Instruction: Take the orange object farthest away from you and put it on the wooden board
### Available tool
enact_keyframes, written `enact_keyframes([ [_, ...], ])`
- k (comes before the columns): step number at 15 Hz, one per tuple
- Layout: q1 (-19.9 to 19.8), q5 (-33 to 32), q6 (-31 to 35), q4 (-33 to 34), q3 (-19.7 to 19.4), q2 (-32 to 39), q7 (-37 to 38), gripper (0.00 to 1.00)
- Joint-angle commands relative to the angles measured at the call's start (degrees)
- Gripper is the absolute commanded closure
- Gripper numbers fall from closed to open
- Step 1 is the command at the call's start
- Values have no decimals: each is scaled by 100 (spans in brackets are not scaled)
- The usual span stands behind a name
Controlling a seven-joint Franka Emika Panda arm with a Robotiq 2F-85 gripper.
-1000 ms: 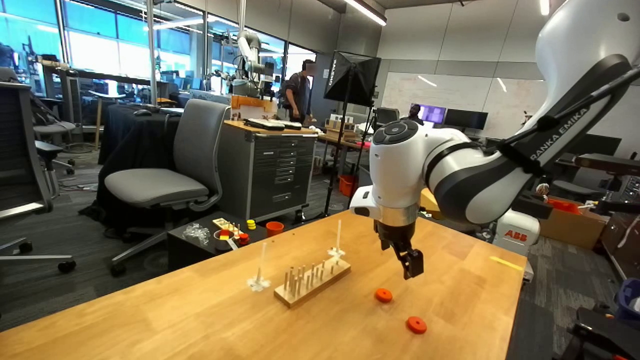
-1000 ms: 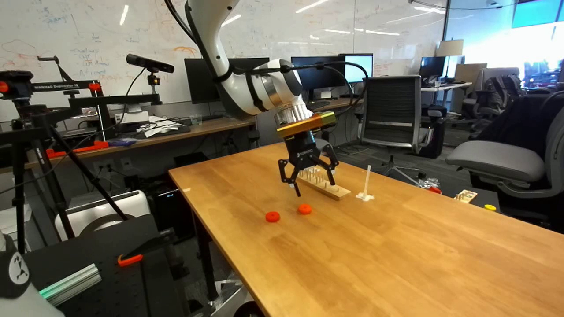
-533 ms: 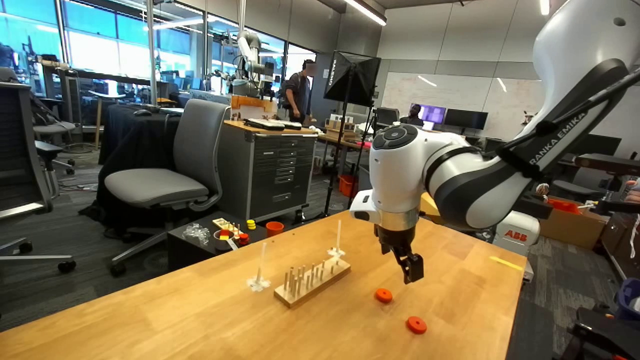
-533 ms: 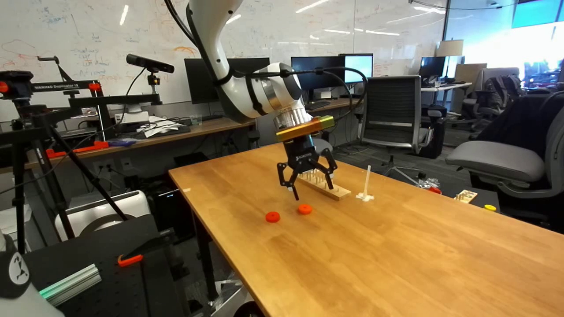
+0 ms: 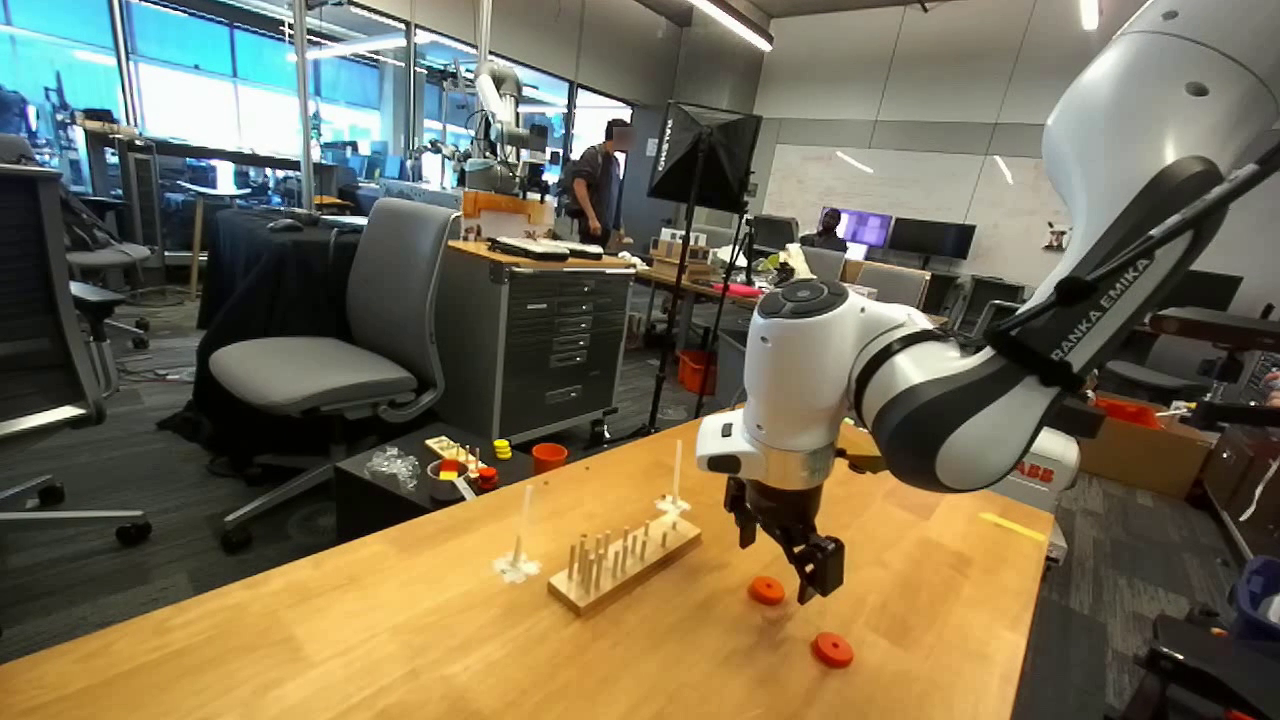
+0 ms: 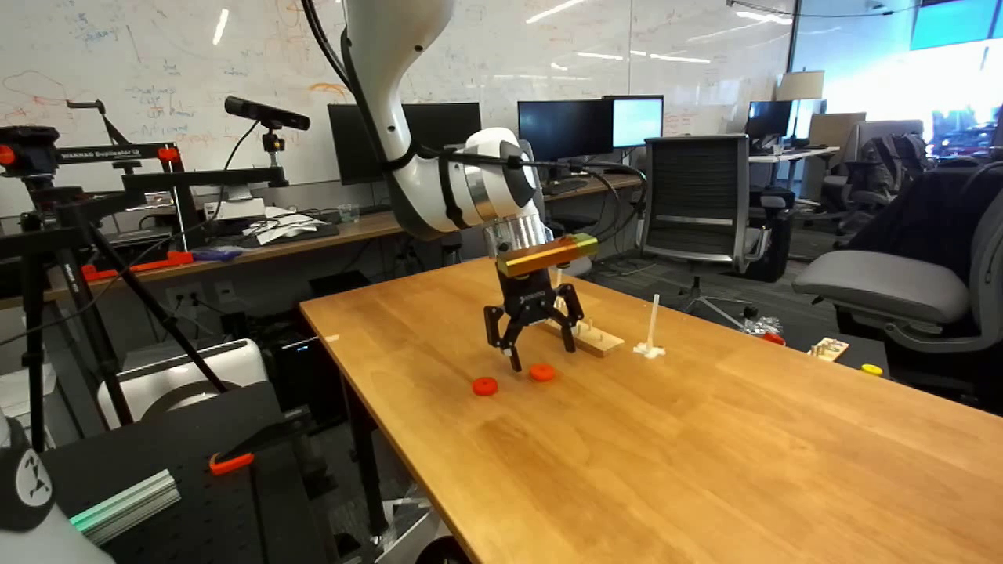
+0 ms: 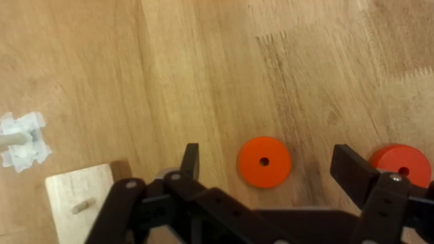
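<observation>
The orange object [image 7: 252,164] is a round disc with a small centre hole, flat on the tabletop. It shows in both exterior views [image 5: 766,591] [image 6: 541,373]. In the wrist view my open gripper [image 7: 266,149] has one finger on each side of it, with gaps on both sides and nothing held. In both exterior views the gripper [image 5: 779,572] [image 6: 542,359] hangs low over the disc, fingers pointing down. The wooden board [image 5: 642,576] with upright pegs lies beside the disc. Its end shows in the wrist view [image 7: 81,184]. The arm hides part of the board [image 6: 600,341] in an exterior view.
A redder disc [image 7: 400,162] lies beside the orange one, just outside a finger. It shows in an exterior view [image 5: 832,650]. Two thin upright sticks, taped down, stand near the board: one [image 5: 524,530] and another [image 5: 678,475]. All stand on the large wooden table [image 5: 400,640].
My gripper has moved down towards the orange disc, fingers staying open. The discs and the board have not moved.
</observation>
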Motion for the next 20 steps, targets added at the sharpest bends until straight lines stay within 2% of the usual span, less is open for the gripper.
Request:
enact_keyframes([
  [1, -378, 374, 131, 20, 291, 159, -910, 0],
  [6, -625, 895, 314, -24, 391, 300, -1899, 0],
  [7, -661, 974, 447, -40, 398, 303, -2019, 25],
  [9, -649, 1050, 674, -87, 347, 287, -2124, 34],
  [14, -656, 1263, 1001, -216, 348, 253, -2535, 71],
  [15, -656, 1295, 1026, -230, 341, 242, -2589, 77],
  [19, -656, 1524, 1520, -281, 329, 237, -2426, 78],
  [20, -704, 1680, 1642, -317, 365, 213, -2374, 82],
])
